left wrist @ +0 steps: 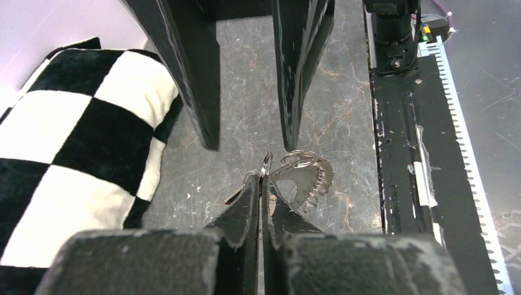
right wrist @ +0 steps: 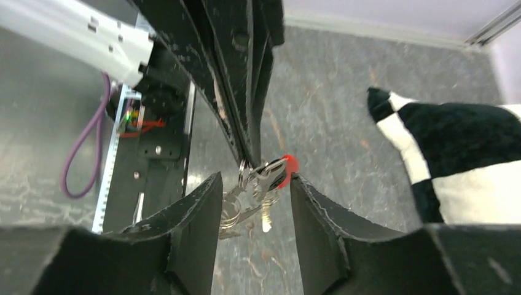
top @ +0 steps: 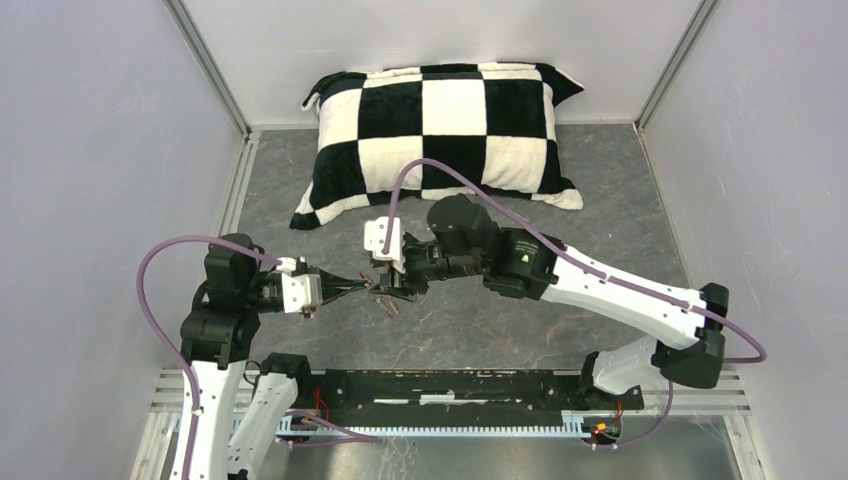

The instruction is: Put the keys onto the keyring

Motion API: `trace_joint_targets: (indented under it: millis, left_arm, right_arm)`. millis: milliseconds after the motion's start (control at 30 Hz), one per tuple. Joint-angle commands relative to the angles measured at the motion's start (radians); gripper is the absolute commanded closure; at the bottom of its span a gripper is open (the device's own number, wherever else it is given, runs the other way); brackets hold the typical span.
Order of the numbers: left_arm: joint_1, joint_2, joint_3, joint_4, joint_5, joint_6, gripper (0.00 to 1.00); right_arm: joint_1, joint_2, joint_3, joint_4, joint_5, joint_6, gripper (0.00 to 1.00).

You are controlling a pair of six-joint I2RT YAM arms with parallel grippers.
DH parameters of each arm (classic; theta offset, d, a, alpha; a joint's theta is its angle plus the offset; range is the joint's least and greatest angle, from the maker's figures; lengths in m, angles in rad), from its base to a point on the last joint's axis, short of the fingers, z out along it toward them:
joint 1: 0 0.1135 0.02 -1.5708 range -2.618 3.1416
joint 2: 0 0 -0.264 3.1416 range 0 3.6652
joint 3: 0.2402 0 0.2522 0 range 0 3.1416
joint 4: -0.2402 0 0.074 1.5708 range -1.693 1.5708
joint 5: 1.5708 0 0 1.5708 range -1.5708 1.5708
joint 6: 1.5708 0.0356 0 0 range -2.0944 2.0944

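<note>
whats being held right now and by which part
The left gripper pinches the keyring by its wire edge beside the red sleeve; the right gripper is open, holding nothing.

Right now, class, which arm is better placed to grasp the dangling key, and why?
Right. The right gripper is open, one finger each side of the hanging key; the left gripper is shut on the keyring, occupied holding it.

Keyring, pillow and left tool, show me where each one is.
keyring point(left wrist: 309, 178), left wrist view, on its silvery coil.
pillow point(top: 450, 110), top view, on a white square near its middle.
left tool point(top: 361, 284), top view, at its closed fingertips.
</note>
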Motion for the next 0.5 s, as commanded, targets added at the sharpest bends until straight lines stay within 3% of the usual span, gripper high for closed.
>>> trace_joint_targets:
  millis: [0, 167, 467]
  left_arm:
    - [0.003, -0.016, 0.034, 0.001, 0.008, 0.075, 0.98]
    - [0.003, -0.017, 0.030, 0.001, 0.008, 0.080, 0.98]
    - [0.005, -0.018, 0.025, 0.000, 0.018, 0.086, 0.98]
  right_arm:
    - [0.001, 0.047, 0.100, -0.185, -0.047, -0.092, 0.51]
    - [0.002, 0.074, 0.132, -0.180, -0.072, -0.097, 0.58]
    - [0.004, 0.103, 0.167, -0.171, -0.069, -0.089, 0.61]
